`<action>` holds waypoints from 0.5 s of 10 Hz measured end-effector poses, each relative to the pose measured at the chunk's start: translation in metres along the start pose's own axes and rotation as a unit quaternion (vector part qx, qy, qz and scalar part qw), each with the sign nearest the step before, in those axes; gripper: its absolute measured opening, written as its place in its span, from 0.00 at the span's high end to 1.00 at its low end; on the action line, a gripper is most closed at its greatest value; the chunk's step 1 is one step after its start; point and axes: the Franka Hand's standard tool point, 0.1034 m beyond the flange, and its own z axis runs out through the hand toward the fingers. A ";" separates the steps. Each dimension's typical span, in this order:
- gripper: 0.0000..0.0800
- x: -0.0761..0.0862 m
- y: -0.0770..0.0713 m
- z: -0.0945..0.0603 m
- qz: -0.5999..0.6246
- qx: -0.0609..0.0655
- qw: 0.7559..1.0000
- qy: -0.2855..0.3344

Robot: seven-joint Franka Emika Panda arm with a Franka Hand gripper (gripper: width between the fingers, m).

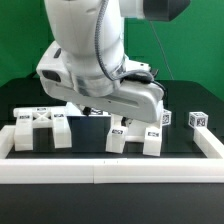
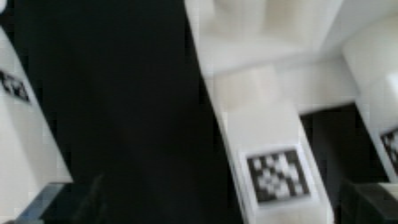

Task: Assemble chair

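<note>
Pincer (image 1: 112, 118): lowered close over the black tabletop (image 1: 88, 135) at mid-scene, jaws spread wide; we see nothing gripped between them

Robot arm (image 1: 90, 50): white and bulky, it fills the upper half of the exterior view and partly hides the pincer

Chair, loose parts, all white with black-and-white square tags, all resting on the tabletop:
- seat block (image 1: 40, 130): chunky, at the exterior view's left, close to the pincer
- first upright piece (image 1: 121, 138): near the pincer, tag facing the camera
- second upright piece (image 1: 152, 140): just beside the first, toward the exterior view's right
- small tagged piece (image 1: 198, 119): farther toward the exterior view's right, apart from the others

Wrist view: long white piece (image 2: 267, 140) with a tag near one end, blurred, bare black tabletop alongside it; we cannot tell which of the listed parts it is

Border rail (image 1: 110, 172): long, white, along the near edge of the tabletop
</note>
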 end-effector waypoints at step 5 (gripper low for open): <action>0.19 0.010 0.011 -0.028 -0.065 0.028 0.987 0.142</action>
